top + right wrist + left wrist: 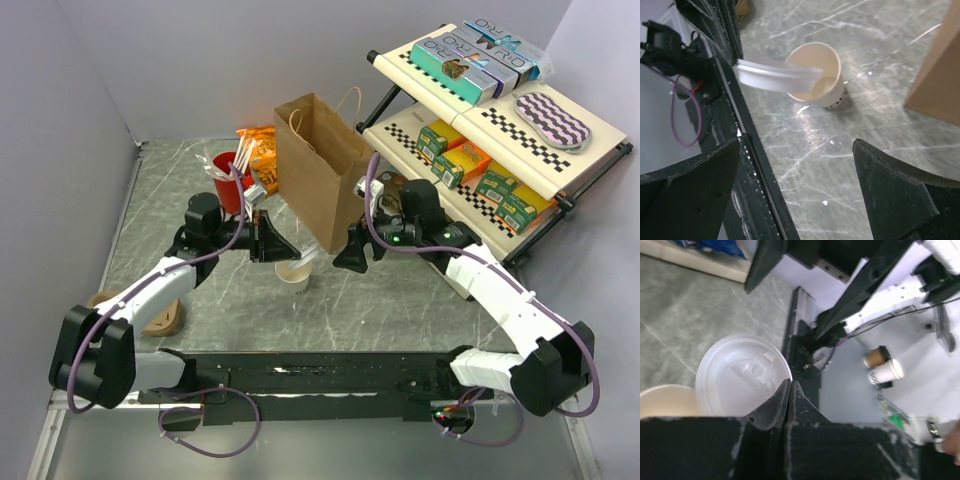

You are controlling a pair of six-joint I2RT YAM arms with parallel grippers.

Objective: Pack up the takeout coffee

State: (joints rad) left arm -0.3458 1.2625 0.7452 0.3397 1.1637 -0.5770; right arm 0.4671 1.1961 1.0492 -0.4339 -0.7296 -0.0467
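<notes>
Matte black left gripper [789,390] clenched on the rim of the thin, domed white plastic lid [742,372], tilted over the open takeout coffee cup [822,80] (round paper, pale inside) at mid-frame on the veined grey table [400,310]. Right gripper [796,165] released, blunt wedges spread wide, just lower right of the creased brown paper bag [320,170].

Grey marbled table [400,300], plain pale walls [180,60] at left and rear, tilted two-tier rack [520,158] with checkered shelves at far right carrying boxes [455,62], lighting even, shadows soft.
</notes>
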